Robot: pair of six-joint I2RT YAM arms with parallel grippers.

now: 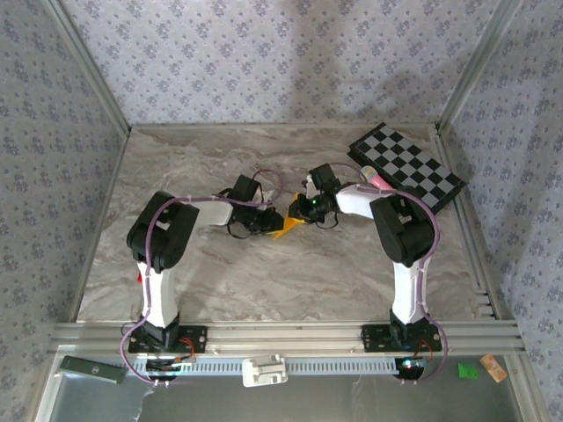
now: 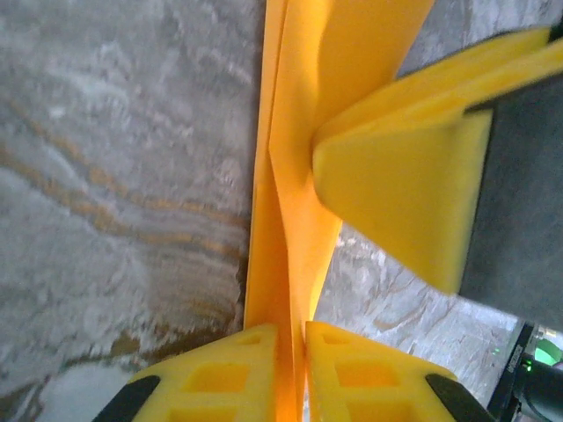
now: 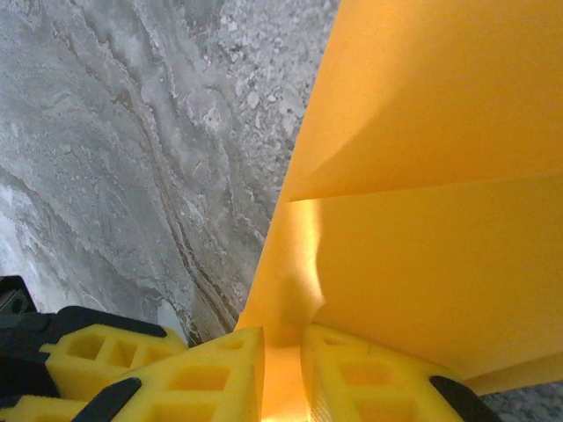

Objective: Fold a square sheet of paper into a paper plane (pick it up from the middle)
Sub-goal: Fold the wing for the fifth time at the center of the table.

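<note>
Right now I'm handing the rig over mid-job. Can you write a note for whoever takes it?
Grippers: the left gripper is shut on the paper. The right gripper is shut on the same paper from the opposite side.
Where: the paper is held between them over the middle of the table. I cannot tell whether it touches the surface.
Done: paper picked up, some folds in, with layers and a crease showing.
Left: the remaining folds. It doesn't look like a finished plane yet.

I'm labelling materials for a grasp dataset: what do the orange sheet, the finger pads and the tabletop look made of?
The sheet: thin matte paper; it holds sharp creases. Fingers of the left gripper: yellow foam or soft plastic, likely, with moulded pockets. The tabletop: marble-patterned, grey veins; stone or laminate, unclear.
</note>
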